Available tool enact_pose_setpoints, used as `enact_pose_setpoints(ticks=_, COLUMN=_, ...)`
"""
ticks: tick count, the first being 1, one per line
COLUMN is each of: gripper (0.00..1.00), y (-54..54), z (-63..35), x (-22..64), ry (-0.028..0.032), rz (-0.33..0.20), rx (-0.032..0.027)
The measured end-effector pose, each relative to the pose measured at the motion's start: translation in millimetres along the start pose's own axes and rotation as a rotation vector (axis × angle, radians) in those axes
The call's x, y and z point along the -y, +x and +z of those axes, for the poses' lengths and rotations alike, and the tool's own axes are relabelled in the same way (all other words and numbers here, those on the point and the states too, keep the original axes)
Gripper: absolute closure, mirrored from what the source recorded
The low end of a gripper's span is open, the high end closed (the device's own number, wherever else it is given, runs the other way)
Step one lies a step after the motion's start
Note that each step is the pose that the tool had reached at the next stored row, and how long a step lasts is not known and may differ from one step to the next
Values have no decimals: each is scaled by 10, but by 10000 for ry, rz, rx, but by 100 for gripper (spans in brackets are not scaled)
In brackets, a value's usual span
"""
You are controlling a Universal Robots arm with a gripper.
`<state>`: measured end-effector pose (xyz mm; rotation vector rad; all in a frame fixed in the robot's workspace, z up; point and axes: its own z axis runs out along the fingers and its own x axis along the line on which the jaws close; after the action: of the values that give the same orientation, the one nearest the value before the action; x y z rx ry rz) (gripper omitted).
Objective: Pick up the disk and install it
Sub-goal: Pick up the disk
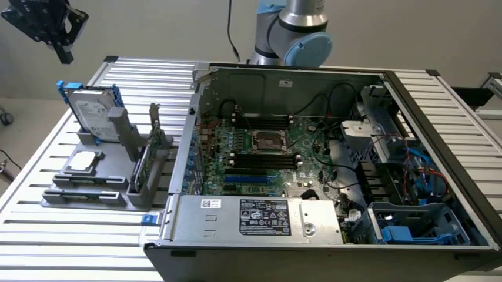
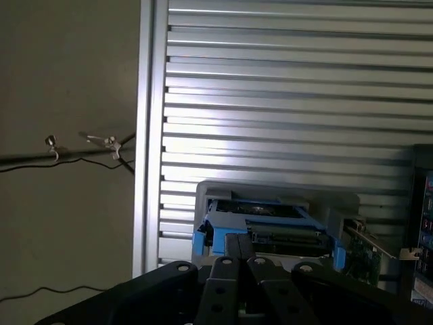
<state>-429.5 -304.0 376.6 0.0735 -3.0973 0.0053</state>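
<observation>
– One disk (image 1: 96,116) on the surface (image 1: 74,238); where exactly?

– It stands upright on its edge in a grey holder (image 1: 82,194), at the exterior view's left. The white label faces the camera, and the blue carrier frame shows along its top and sides. From the wrist, the disk (image 2: 260,220) is seen edge-on, blue frame around grey metal.

– What shares the holder with it?

– A small square silver chip (image 1: 84,161) lies flat in front of the disk. A thin green card (image 1: 147,161) stands upright just beside it, towards the computer case. That card (image 2: 362,261) also shows from the wrist (next to the disk, as you'd expect).

– And the claw?

– The claw (image 1: 63,54) hangs high above that corner of the surface, well apart from the disk. In the wrist view its fingertips (image 2: 233,261) are pressed together, so the claw (image 2: 242,261) is clenched with nothing between them.

– The computer?

– An open case (image 1: 290,79) lies on its side on the slatted surface (image 2: 291,101), at the exterior view's right of the holder. Its motherboard (image 1: 267,147) is exposed. The arm (image 1: 294,29) rises behind the case.
</observation>
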Motion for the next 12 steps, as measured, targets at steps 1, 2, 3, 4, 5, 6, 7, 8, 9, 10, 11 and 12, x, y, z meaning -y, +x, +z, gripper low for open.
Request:
enact_pose_setpoints(ticks=1, gripper=89, y=0, z=0, x=0, ry=0, rz=-4, rx=0)
enact_pose_setpoints(ticks=2, gripper=89, y=0, z=0, x=0, ry=0, rz=-6, rx=1)
enact_pose_setpoints(ticks=3, gripper=89, y=0, z=0, x=0, ry=0, rz=-9, rx=0)
enact_pose_setpoints(ticks=4, gripper=89, y=0, z=0, x=0, ry=0, rz=-12, rx=0)
enact_pose_setpoints(ticks=5, gripper=89, y=0, z=0, x=0, ry=0, rz=-16, rx=0)
enact_pose_setpoints(ticks=6, gripper=89, y=0, z=0, x=0, ry=1, rz=-19, rx=0)
enact_pose_setpoints(ticks=7, gripper=89, y=0, z=0, x=0, ry=3, rz=-23, rx=0)
enact_pose_setpoints(ticks=8, gripper=89, y=0, z=0, x=-2, ry=15, rz=-24, rx=0)
enact_pose_setpoints(ticks=9, gripper=89, y=0, z=1, x=-4, ry=52, rz=-24, rx=-2)
enact_pose_setpoints(ticks=10, gripper=89, y=0, z=3, x=-3, ry=64, rz=-30, rx=-3)
enact_pose_setpoints(ticks=11, gripper=89, y=1, z=6, x=-1, ry=65, rz=-68, rx=-3)
enact_pose_setpoints(ticks=12, gripper=89, y=5, z=8, x=-1, ry=70, rz=-165, rx=-4)
